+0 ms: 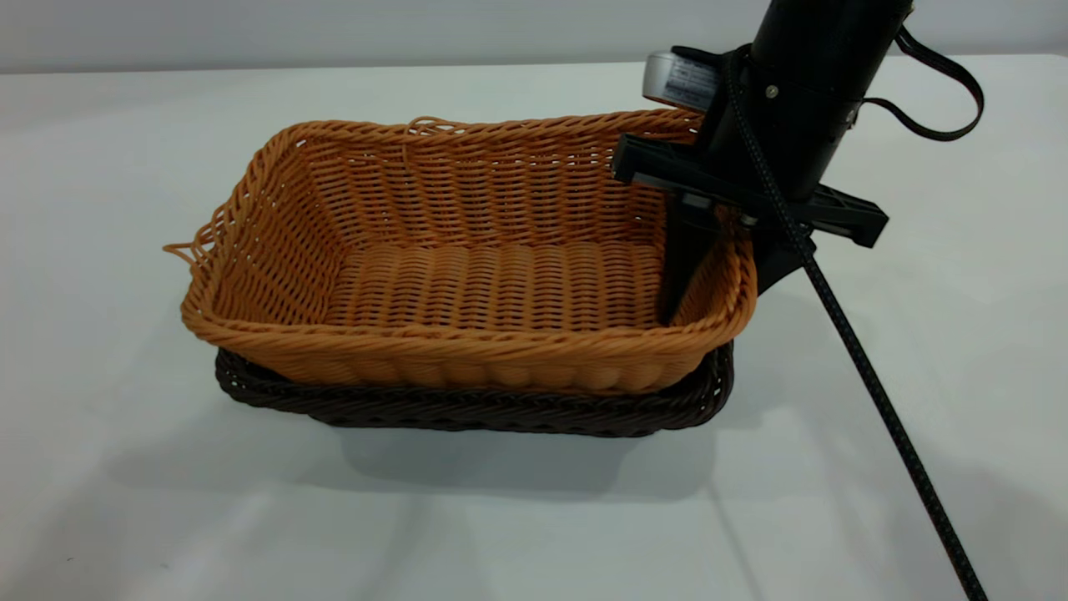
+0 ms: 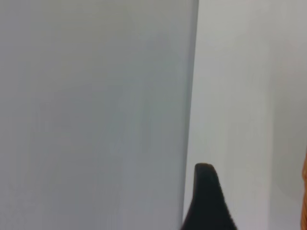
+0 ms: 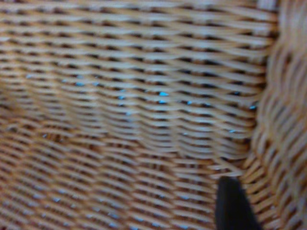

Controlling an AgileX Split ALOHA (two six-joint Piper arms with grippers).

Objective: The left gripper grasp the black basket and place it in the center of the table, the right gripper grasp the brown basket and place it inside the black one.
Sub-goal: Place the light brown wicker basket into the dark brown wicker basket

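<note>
The brown basket (image 1: pixel 492 267) sits nested inside the black basket (image 1: pixel 467 409) in the middle of the table (image 1: pixel 125 209); only the dark braided rim and lower sides show beneath it. My right gripper (image 1: pixel 719 302) straddles the brown basket's right end wall, one finger inside and one outside, opening around the wall. In the right wrist view one black finger (image 3: pixel 232 206) lies against the woven wall (image 3: pixel 144 96). The left gripper is out of the exterior view; in the left wrist view only one black finger (image 2: pixel 207 203) shows over the table (image 2: pixel 240 96).
A black braided cable (image 1: pixel 876 392) runs from the right arm down across the table's front right. A thin orange sliver of the brown basket (image 2: pixel 304 191) shows in the left wrist view. Loose strands stick out at the brown basket's left rim (image 1: pixel 188 250).
</note>
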